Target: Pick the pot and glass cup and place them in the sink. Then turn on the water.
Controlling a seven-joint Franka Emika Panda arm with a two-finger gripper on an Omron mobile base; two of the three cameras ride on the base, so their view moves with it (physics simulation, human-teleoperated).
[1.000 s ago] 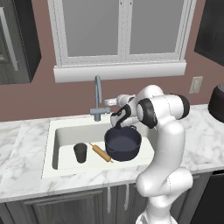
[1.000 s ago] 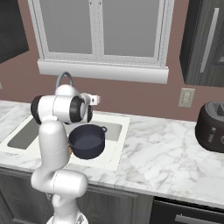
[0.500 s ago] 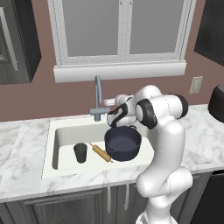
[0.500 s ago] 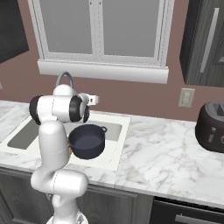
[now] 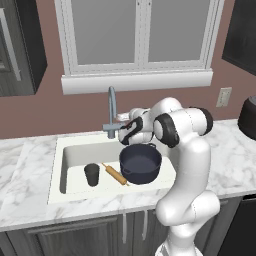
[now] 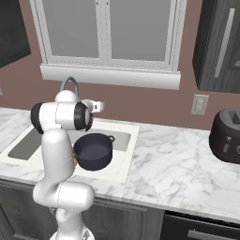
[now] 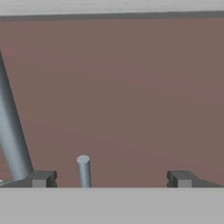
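The dark navy pot (image 5: 140, 164) stands in the right half of the white sink (image 5: 76, 156), and the small dark glass cup (image 5: 91, 174) stands upright in its left half. The right base view shows the pot (image 6: 93, 151) in the sink (image 6: 27, 145) beside the arm. My gripper (image 5: 121, 131) is level with the base of the grey gooseneck faucet (image 5: 112, 108), just to its right. In the hand view my gripper (image 7: 111, 179) is open, with the faucet's small grey lever (image 7: 83, 170) standing between the fingertips (image 7: 41, 178) and the faucet stem (image 7: 11, 135) at the left. No water runs.
A wooden rolling pin (image 5: 115, 173) lies in the sink between cup and pot. The brown wall (image 7: 131, 87) is close behind the faucet, under a white window sill (image 5: 135, 80). A dark toaster (image 6: 227, 136) sits on the marble counter (image 6: 173, 168) to the right.
My hand has shifted a little to the left, closer to the faucet. Pot, cup and rolling pin have not moved.
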